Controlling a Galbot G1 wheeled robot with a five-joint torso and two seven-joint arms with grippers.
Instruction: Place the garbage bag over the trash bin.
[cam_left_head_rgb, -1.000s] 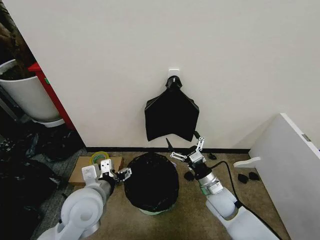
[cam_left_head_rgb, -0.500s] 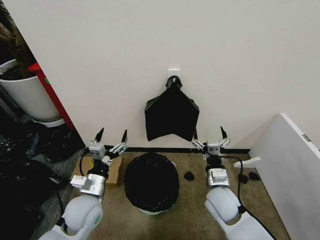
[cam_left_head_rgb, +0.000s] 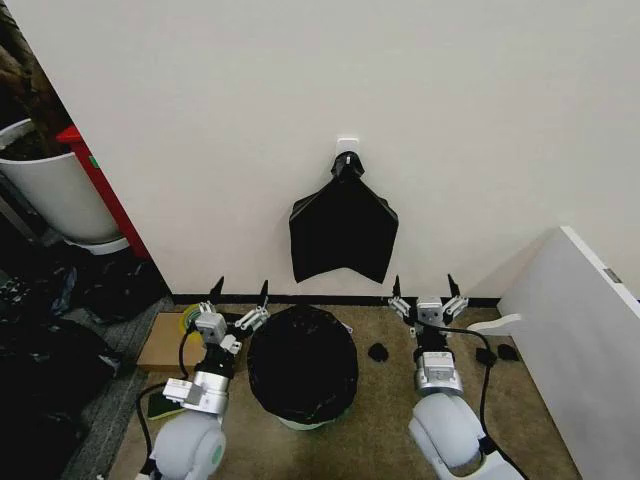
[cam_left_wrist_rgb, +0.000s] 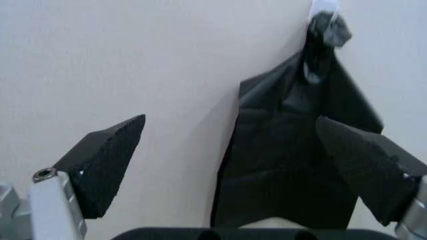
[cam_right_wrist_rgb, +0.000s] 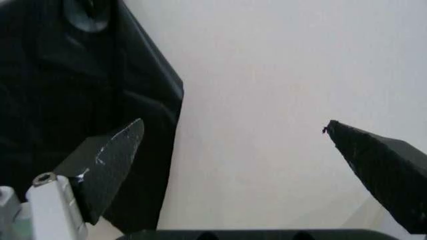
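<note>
Head view shows the bag (cam_left_head_rgb: 303, 362) lining the bin (cam_left_head_rgb: 312, 424), so both grippers, left (cam_left_head_rgb: 240, 295) and right (cam_left_head_rgb: 423, 290), flank it with fingers spread, holding nothing.

- We face a plain off-white wall (cam_left_head_rgb: 450, 110), evenly lit, straight ahead of both grippers.
- A dark baseboard (cam_left_head_rgb: 330, 298) runs along its foot, just beyond the fingertips.
- The floor (cam_left_head_rgb: 385, 400) beneath the arms is brownish carpet.
- A white panel (cam_left_head_rgb: 580, 340) stands outboard of the right gripper.
- Outboard of the left gripper we see a cardboard box (cam_left_head_rgb: 165, 345), and farther off a red edge (cam_left_head_rgb: 100, 190) and a large white tub (cam_left_head_rgb: 55, 195).
</note>
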